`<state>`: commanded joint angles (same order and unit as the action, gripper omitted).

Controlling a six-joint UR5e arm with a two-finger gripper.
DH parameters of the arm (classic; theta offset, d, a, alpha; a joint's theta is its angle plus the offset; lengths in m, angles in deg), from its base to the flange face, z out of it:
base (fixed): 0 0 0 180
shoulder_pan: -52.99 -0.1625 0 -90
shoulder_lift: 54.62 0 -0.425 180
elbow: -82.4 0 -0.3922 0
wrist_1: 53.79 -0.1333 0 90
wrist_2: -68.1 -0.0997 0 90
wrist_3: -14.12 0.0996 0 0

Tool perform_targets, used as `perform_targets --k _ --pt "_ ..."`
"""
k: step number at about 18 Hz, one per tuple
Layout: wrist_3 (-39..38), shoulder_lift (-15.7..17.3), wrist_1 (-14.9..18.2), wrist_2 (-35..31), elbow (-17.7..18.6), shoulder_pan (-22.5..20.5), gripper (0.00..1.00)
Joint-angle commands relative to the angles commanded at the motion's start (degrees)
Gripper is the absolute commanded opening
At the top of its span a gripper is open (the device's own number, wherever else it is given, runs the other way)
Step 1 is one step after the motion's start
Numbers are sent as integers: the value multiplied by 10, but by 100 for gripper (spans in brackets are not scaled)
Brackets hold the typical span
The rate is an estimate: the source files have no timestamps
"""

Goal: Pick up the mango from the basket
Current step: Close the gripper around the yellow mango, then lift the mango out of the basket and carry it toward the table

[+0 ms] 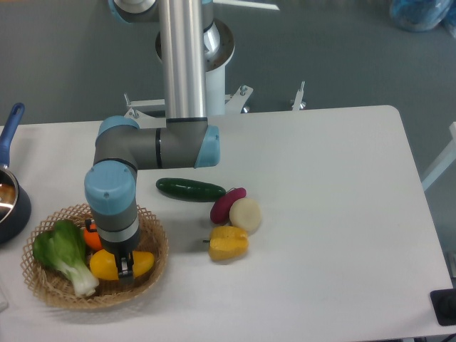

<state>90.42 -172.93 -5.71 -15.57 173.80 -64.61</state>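
The yellow mango (104, 265) lies across the front of the round wicker basket (158, 241) at the table's left front. My gripper (125, 269) comes straight down onto the mango's middle. Its dark fingers (126, 268) clamp the fruit, which sticks out on both sides. The arm's wrist hides the back of the mango.
In the basket are also a green bok choy (60, 249) and an orange (92, 239). To the right on the table lie a cucumber (190, 189), a purple vegetable (226, 204), a white round one (246, 214) and a yellow pepper (228, 243). A dark pot (10, 206) stands at the left edge.
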Motion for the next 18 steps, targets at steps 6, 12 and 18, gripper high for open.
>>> perform_targets --k 6,12,18 --pt "-138 61 3 -3 9 -37 39" --pt "-147 94 4 0 33 -178 39" --pt "-143 76 4 -5 34 -275 39"
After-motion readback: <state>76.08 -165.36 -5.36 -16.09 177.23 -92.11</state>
